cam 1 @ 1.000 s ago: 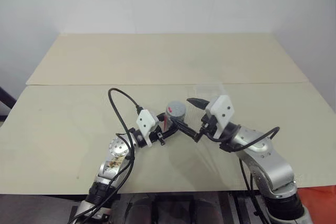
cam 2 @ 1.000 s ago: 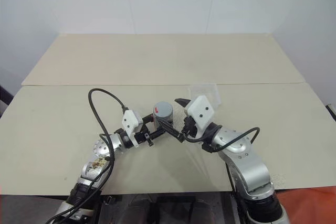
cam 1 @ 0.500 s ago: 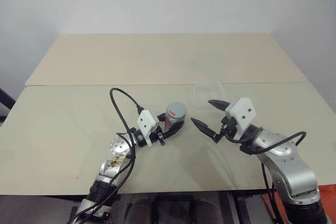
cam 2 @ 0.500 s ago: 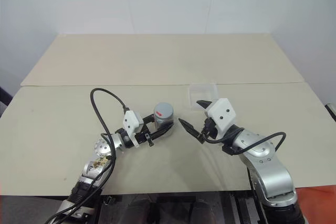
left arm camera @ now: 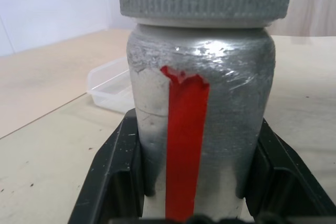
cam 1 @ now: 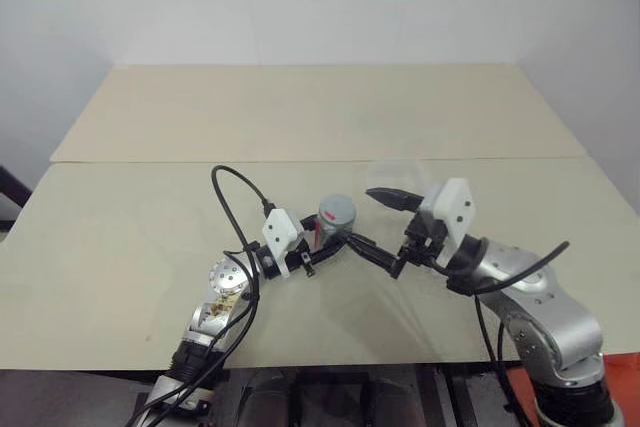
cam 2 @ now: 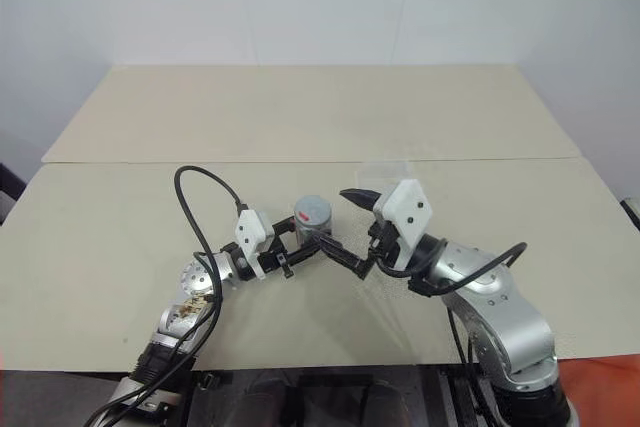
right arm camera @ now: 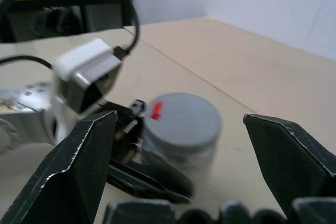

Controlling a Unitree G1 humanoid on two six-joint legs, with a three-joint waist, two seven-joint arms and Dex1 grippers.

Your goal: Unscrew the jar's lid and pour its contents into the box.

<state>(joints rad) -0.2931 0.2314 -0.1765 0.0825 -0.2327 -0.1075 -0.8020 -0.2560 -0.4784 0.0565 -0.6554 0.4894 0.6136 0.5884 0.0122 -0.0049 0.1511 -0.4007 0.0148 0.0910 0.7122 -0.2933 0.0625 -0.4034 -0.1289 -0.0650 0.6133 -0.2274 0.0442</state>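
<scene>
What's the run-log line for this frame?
left gripper: shut on jar | lid: on | right gripper: open beside lid | box: on table

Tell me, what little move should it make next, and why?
Probably bring the open right gripper over the lid and close on it. The left gripper already clamps the jar, and the lid is still on.

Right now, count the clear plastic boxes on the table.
1. The box sits on the table beyond the jar, partly hidden behind the right hand in the head views.
</scene>
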